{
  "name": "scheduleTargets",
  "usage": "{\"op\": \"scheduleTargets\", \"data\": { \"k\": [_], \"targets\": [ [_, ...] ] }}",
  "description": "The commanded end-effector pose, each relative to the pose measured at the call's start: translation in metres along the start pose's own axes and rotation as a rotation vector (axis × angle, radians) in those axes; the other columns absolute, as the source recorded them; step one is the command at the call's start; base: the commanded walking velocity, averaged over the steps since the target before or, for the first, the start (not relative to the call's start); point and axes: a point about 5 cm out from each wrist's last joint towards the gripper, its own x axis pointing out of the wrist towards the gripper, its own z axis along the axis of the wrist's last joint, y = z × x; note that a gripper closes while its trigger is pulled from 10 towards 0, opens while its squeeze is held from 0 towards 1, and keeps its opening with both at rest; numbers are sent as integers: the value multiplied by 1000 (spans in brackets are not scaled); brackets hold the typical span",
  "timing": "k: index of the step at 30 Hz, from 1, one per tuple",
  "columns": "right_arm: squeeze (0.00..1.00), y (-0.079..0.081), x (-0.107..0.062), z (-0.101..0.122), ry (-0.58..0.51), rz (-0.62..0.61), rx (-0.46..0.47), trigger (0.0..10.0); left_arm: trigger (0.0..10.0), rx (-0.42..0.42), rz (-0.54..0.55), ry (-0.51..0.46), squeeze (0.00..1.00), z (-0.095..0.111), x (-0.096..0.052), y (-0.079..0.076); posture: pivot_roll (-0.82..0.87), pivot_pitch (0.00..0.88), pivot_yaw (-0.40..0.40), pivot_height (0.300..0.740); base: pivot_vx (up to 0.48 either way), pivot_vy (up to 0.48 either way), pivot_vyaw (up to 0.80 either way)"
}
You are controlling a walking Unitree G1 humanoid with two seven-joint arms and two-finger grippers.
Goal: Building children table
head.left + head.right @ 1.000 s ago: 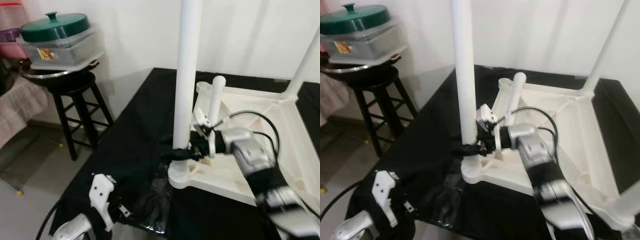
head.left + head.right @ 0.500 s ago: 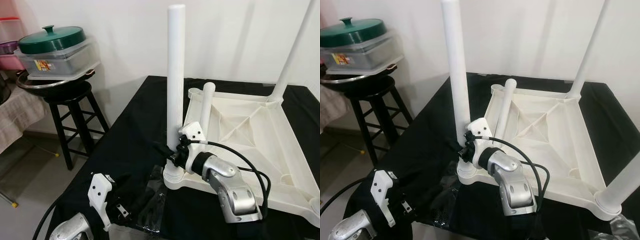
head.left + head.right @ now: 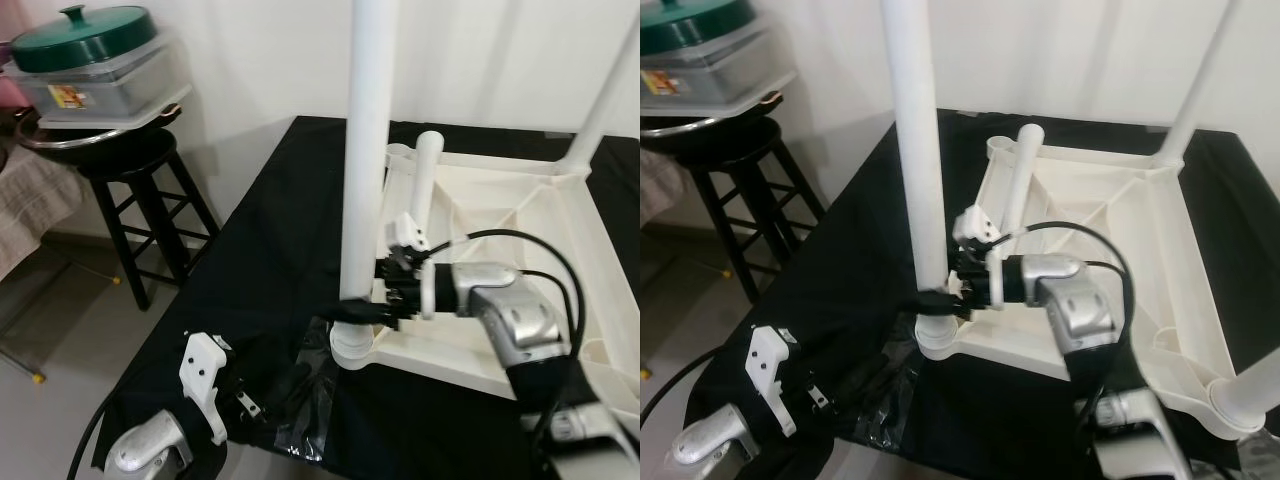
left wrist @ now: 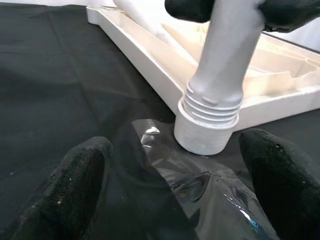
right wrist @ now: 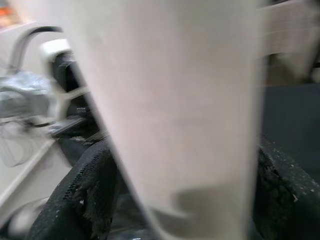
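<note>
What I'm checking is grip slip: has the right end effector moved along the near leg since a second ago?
No. The right end effector still clamps the leg just above its corner socket.

White table leg (image 3: 366, 150) and tabletop (image 3: 520, 230) — black cloth (image 3: 260, 250) — green lid (image 3: 85, 22).

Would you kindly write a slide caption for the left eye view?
Right gripper clamps the near table leg just above its corner socket on the upturned white tabletop.
</note>
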Motion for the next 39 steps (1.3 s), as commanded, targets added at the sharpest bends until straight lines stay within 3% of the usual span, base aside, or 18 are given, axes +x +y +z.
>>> {"op": "scheduleTargets", "data": {
  "k": [1,3,4,5,19,21,22,24,25,26,27,28,29,31,34,35,38,39],
  "targets": [
    [0,-6,8,7,-8,60,-8,10000,10000,-7,1,18,0,-5,-1,0,13,2,19,740,0,0,0],
    [0,-11,10,9,-6,71,-4,10000,10000,-7,2,18,0,-5,-1,1,13,2,19,740,0,0,0],
    [0,-17,10,10,-3,85,16,8471,10000,-6,3,19,0,-5,-1,1,22,0,17,740,0,0,0],
    [0,-21,9,9,6,97,38,0,10000,-7,3,20,0,-6,-1,1,31,0,13,740,0,0,0],
    [0,-26,-8,-5,59,69,58,0,10000,2,10,19,0,-5,-4,-2,45,29,-6,740,0,0,0],
    [0,-25,-10,-18,77,-51,66,0,10000,4,13,17,0,-4,-5,-4,46,39,-18,740,0,0,0],
    [0,-30,7,-34,90,-356,86,0,10000,6,15,16,0,-3,-6,-4,53,45,-35,740,0,0,0],
    [0,-30,7,-34,90,-356,86,0,10000,6,15,16,0,-3,-6,-4,53,45,-35,740,0,0,0],
    [0,-11,30,-57,77,-576,215,0,10000,9,17,16,0,-2,-7,-4,42,56,-27,740,0,0,0],
    [0,-11,30,-57,77,-576,215,0,10000,9,17,16,0,-2,-7,-4,42,56,-27,740,0,0,0],
    [0,15,47,-70,71,-704,274,0,10000,15,21,18,0,-2,-7,-3,31,63,-12,740,0,0,0],
    [0,15,47,-70,71,-704,274,0,10000,15,21,18,0,-2,-7,-3,31,63,-12,740,0,0,0],
    [0,33,57,-71,70,-714,274,0,10000,21,23,20,0,-2,-7,-3,25,59,-6,740,0,0,0],
    [0,33,56,-66,36,-718,271,0,10000,22,24,19,0,-2,-6,-2,-4,54,5,740,0,0,0],
    [0,13,42,-56,23,-725,216,0,10000,21,23,17,0,-2,-3,-2,-4,46,-6,740,0,0,0],
    [0,11,41,-55,25,-726,216,1804,10000,23,28,15,0,-2,-2,-2,-4,43,-8,740,0,0,0],
    [0,9,40,-53,39,-735,212,1804,10000,25,35,11,0,-2,-2,-2,-1,41,-8,740,0,0,0],
    [0,9,42,-48,27,-714,215,10000,10000,27,40,10,0,-2,-1,-1,0,35,-8,740,0,0,0]
  ]
}}
